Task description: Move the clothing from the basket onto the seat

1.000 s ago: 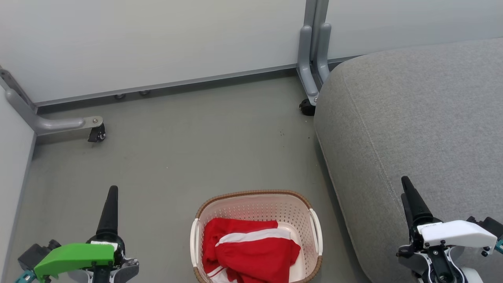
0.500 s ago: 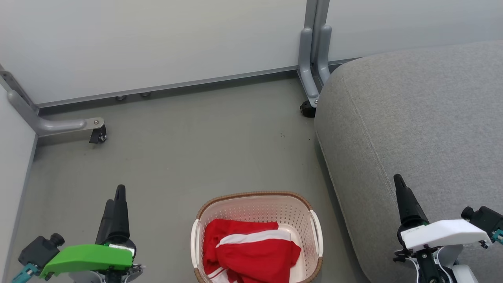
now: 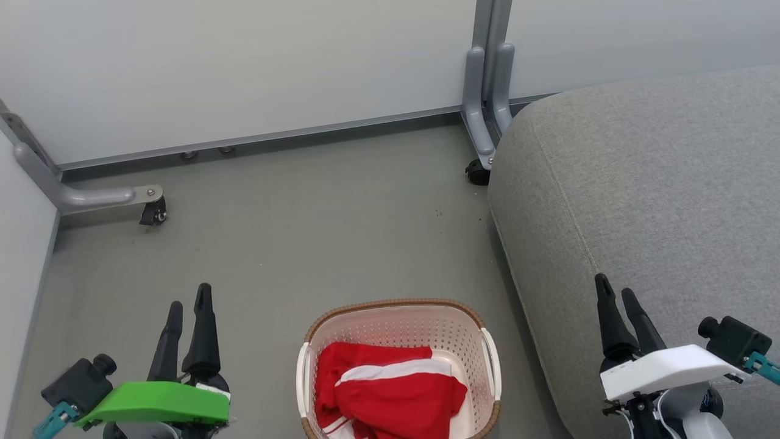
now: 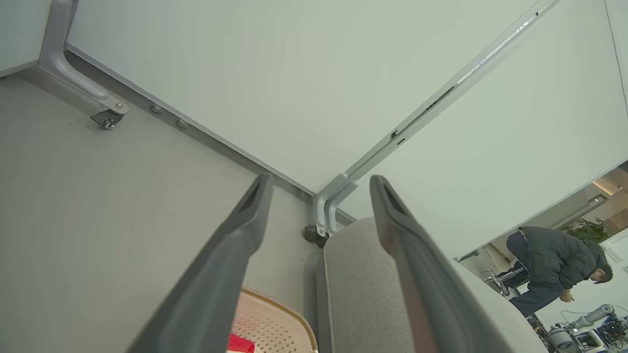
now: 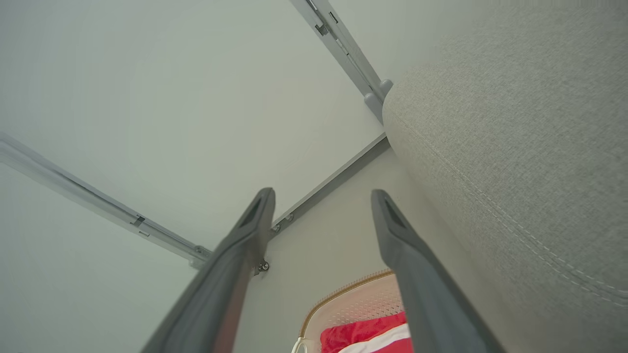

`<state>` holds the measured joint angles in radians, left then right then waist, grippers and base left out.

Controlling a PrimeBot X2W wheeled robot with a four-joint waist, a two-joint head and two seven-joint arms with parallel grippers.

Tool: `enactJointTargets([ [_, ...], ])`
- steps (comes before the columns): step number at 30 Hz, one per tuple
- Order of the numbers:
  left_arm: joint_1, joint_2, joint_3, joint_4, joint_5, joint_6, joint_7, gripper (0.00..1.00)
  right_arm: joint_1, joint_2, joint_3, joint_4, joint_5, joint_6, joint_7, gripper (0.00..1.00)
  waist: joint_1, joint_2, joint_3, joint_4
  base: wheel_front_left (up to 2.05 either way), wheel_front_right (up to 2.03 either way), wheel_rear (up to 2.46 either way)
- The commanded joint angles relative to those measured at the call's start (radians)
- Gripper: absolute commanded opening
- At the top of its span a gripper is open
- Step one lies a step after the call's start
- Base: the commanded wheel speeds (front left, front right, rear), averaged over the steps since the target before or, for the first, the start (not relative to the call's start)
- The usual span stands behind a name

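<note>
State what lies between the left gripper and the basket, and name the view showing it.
Bare grey floor lies between the left gripper and the basket, with nothing standing on that stretch. The head view shows it.

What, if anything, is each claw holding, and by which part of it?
Nothing is held. The left claw and right claw both stand open and empty, and the clothing lies in the basket.

- The left gripper (image 3: 190, 297) has two long, tapered dark fingers; behind them sits a green cover (image 3: 155, 402), with a black block (image 3: 79, 383) and teal plug (image 3: 52, 421) beside it.
- The right gripper (image 3: 614, 285) has the same fingers, block and plug, but a white cover (image 3: 667, 369).
</note>
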<state>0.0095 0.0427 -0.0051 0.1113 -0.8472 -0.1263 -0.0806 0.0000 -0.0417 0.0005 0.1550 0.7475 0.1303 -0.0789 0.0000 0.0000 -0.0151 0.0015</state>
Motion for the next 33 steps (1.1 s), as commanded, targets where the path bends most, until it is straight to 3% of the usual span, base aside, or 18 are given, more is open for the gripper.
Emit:
enactJointTargets([
  [1,0.000,0.005,-0.008,-0.019,0.045,-0.003,-0.010,1.00,0.004,-0.006,0.004,-0.019,-0.041,0.000,-0.011,1.00,0.0000,0.0000,0.000,0.000,0.00,0.00,0.00],
  [33,0.048,0.011,-0.090,-0.055,0.404,-0.005,-0.097,1.00,0.043,-0.008,0.039,-0.055,-0.391,0.000,-0.098,1.00,0.0000,0.0000,-0.022,0.004,0.00,0.00,0.00],
])
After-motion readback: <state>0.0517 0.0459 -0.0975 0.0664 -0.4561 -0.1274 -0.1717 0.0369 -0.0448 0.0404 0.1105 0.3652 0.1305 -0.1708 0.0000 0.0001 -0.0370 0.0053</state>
